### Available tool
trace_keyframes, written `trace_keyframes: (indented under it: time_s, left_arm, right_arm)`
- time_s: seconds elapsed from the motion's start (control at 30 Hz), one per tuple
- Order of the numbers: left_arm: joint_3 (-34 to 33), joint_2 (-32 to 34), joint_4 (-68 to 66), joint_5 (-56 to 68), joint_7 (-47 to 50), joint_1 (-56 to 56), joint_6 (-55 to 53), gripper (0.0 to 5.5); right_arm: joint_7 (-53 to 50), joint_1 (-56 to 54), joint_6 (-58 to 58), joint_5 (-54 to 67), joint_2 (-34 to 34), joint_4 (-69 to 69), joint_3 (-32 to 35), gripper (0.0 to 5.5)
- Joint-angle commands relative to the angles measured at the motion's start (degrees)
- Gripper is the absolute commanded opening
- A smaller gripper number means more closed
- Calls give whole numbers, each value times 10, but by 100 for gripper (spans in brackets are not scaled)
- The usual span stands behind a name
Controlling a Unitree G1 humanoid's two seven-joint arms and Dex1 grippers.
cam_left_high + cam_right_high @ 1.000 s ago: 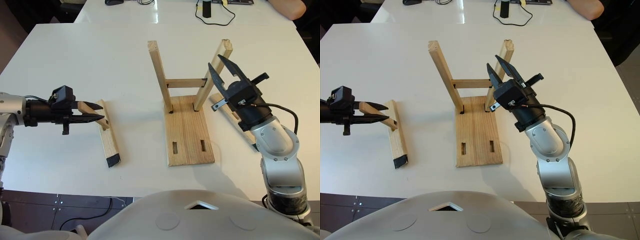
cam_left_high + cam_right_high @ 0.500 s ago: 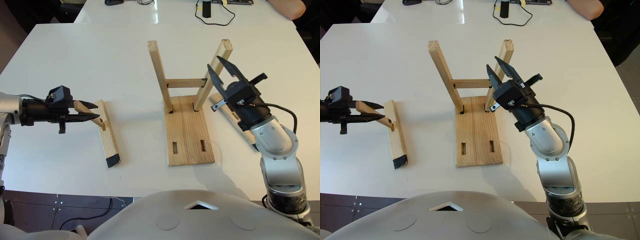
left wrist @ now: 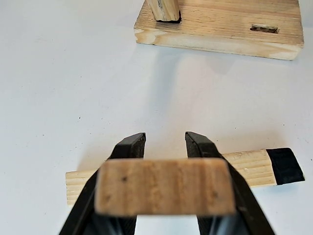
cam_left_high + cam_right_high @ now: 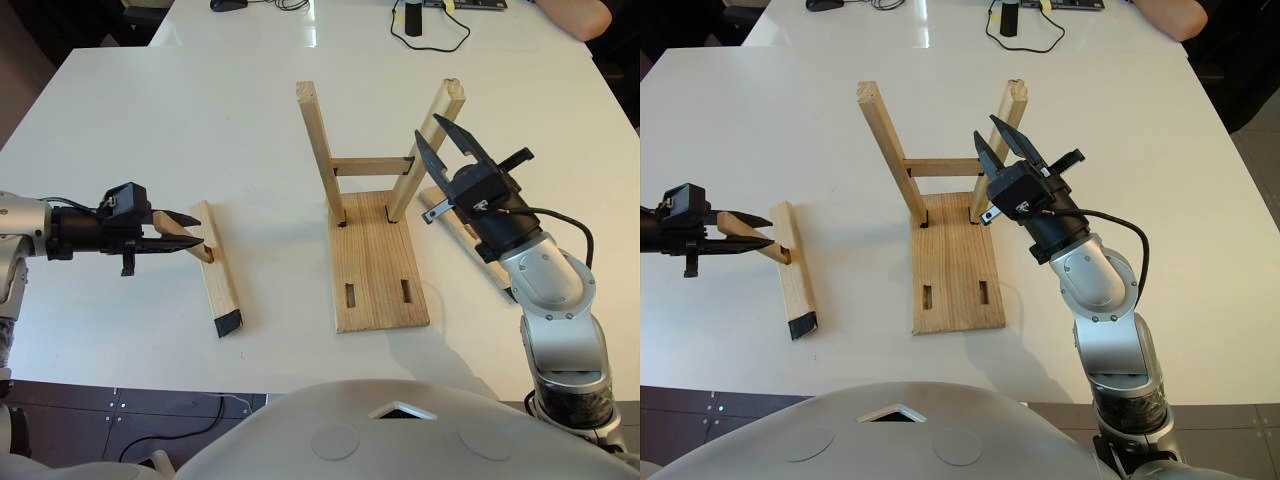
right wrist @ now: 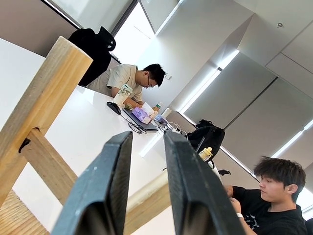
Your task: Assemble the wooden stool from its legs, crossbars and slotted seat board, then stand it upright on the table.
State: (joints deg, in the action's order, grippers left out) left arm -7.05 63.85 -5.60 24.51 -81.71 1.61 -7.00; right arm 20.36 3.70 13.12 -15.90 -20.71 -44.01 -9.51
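At the middle of the white table point(image 4: 150, 120) the slotted seat board point(image 4: 378, 265) lies flat. In its far slots stand the left leg point(image 4: 318, 140) and the right leg point(image 4: 447, 105), joined by a crossbar point(image 4: 370, 166). The two near slots point(image 4: 350, 294) are open.

My left pincer point(image 4: 190, 232) is at 9 o'clock from the board. It is closed on a short wooden bar point(image 3: 164, 186) and holds it above the table. Just beside it a loose leg point(image 4: 218, 280) with a black end lies flat, running from 12 to 6 o'clock.

My right pincer point(image 4: 433, 140) is at 2 o'clock from the board, fingers apart, at the right leg; I cannot tell if they touch it. Another wooden piece point(image 4: 448, 222) lies under this arm.

The board's near end is close to the table's front edge at 6 o'clock. Toward 12 o'clock the white top runs wide, and a strip of it separates the loose leg from the board.
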Motion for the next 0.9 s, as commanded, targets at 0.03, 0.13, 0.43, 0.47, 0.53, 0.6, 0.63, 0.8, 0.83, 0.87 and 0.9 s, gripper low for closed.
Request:
trace_keyframes:
  time_s: [0.03,0.13,0.43,0.47,0.53,0.6,0.63,0.8,0.83,0.87,0.9]
  left_arm:
    - [8,-12,2,-16,9,-5,-8,129]
    - [5,-10,2,-13,6,0,-9,129]
    - [-8,-10,27,12,-2,10,-27,129]
    - [-10,-10,31,14,-3,8,-30,129]
    - [-11,-10,36,15,-5,8,-34,129]
    - [-13,-9,39,16,-7,9,-38,129]
    - [-14,-8,40,17,-8,9,-39,129]
    - [-3,-8,26,-8,-13,10,-17,129]
    - [-2,-9,24,-11,-13,9,-14,129]
    - [-3,-10,23,-13,-13,8,-12,129]
    - [-3,-10,20,-14,-14,9,-11,129]
  right_arm:
    - [6,-7,-8,0,-6,6,1,114]
    - [6,-9,-9,-1,-7,9,2,114]
    - [6,-7,-13,-3,-7,11,1,114]
    - [7,-7,-13,-3,-7,11,1,114]
    - [6,-7,-14,-4,-7,12,1,114]
    - [6,-6,-15,-5,-6,12,1,114]
    - [6,-6,-15,-5,-6,12,1,114]
    - [4,-3,-16,-6,-4,12,-1,114]
    - [4,-2,-17,-6,-4,12,-1,114]
    - [5,-2,-17,-6,-5,13,-1,114]
    - [5,-1,-17,-7,-5,13,-1,114]
